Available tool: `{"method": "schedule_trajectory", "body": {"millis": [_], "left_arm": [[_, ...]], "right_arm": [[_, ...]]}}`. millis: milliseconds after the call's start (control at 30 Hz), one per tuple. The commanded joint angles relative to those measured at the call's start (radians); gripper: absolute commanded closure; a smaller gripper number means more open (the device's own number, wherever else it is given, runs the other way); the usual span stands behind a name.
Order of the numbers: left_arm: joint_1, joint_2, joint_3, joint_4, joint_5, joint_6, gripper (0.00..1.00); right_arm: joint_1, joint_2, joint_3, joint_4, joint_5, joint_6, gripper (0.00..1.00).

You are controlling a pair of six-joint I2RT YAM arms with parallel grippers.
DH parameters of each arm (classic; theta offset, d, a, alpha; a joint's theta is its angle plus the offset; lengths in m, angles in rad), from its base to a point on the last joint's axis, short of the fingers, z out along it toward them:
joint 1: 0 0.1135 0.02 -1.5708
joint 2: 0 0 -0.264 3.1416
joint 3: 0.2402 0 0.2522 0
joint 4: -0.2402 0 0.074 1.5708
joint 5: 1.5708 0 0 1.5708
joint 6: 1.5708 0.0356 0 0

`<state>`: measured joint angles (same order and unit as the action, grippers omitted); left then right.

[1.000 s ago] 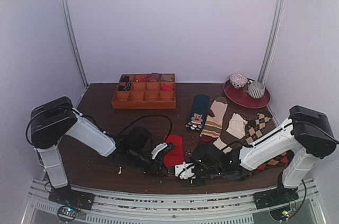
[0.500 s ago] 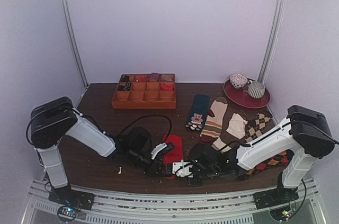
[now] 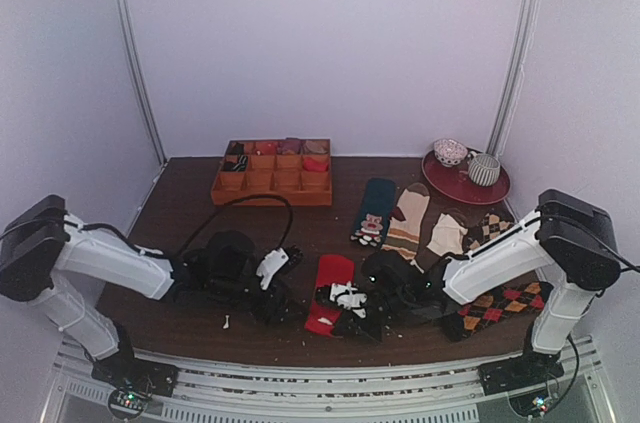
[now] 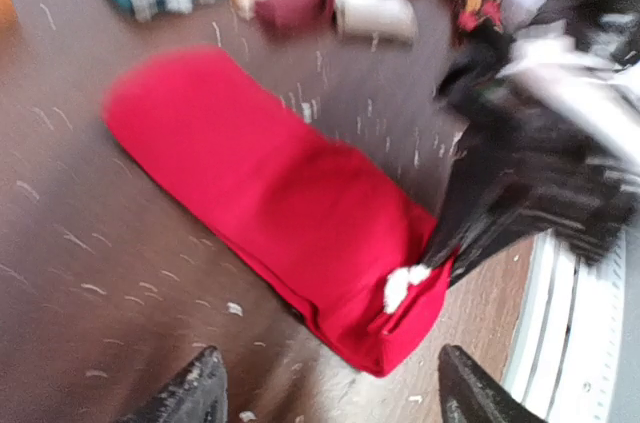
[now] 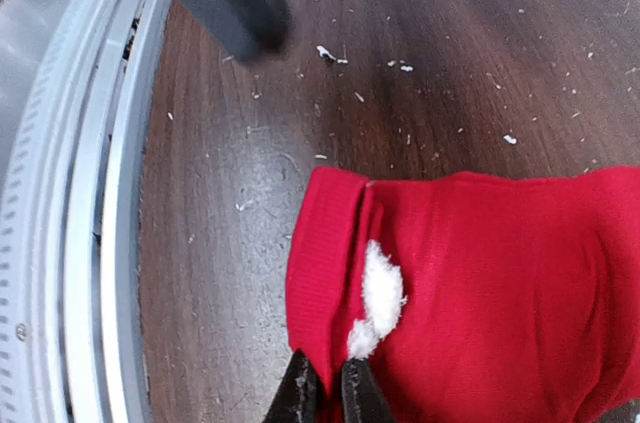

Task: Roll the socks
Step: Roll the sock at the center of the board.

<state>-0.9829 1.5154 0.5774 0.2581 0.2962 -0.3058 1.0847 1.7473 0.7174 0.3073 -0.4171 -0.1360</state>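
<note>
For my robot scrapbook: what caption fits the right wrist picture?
Right gripper pinching red socks at the white-marked end.

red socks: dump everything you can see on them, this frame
The socks are bright red, soft knit-looking fabric, lying flat as one long unrolled strip on the brown table near its front edge. The near end has a raised fold and a small white fluffy mark. The right gripper is shut on that end beside the mark; the left gripper is open, not touching them.

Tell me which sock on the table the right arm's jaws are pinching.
The plain bright red fabric socks, pinched at their white-marked end; the patterned socks lie untouched elsewhere.
</note>
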Motion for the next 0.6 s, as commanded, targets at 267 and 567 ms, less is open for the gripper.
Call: {"method": "schedule_trajectory", "body": {"millis": [267,567], "left_arm": [[-0.043,-0.167,-0.184,0.411,0.034,0.300,0.31],[-0.074,0.048,-0.176,0.522,0.061,0.344,0.31]], "right_arm": [[-0.191,0.285,0.210,-0.446,-0.527,0.311,0.95],[-0.250,0.362,0.254,-0.509,-0.605,0.301,0.94]]}}
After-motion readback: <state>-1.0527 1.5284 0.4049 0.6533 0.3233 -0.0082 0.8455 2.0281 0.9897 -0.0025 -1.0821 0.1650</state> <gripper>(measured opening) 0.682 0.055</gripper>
